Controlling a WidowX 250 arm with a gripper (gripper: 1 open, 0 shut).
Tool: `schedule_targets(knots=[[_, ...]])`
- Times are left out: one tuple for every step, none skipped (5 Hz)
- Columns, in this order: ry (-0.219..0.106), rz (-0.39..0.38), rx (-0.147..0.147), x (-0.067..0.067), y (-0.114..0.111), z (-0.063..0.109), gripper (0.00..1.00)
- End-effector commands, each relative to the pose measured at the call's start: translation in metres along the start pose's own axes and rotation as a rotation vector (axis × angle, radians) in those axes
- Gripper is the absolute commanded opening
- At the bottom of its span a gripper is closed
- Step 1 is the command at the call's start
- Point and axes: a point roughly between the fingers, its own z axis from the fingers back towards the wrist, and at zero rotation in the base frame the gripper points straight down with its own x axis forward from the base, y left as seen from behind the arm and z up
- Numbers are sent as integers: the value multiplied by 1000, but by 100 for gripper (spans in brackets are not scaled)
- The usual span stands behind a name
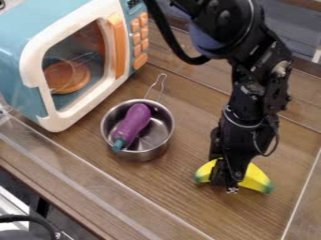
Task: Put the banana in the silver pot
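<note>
The yellow banana [258, 180] lies on the wooden table at the lower right. My black gripper [231, 176] points straight down over its middle, and its fingers are shut on the banana, with the ends sticking out to either side. The silver pot [156, 144] stands to the left of the gripper, apart from it, its wire handle pointing to the back. A purple eggplant [130, 125] with a green stem lies inside the pot.
A toy microwave [75, 56] with its window showing an orange dish stands at the back left. A clear plastic wall [75, 178] runs along the front of the table. The black arm [238, 47] rises above the banana.
</note>
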Motion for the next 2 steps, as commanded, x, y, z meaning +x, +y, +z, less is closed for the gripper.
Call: schedule_targets(knots=[[-33, 9, 29, 3, 4, 15, 0], [-32, 20, 31, 2, 4, 20, 0]])
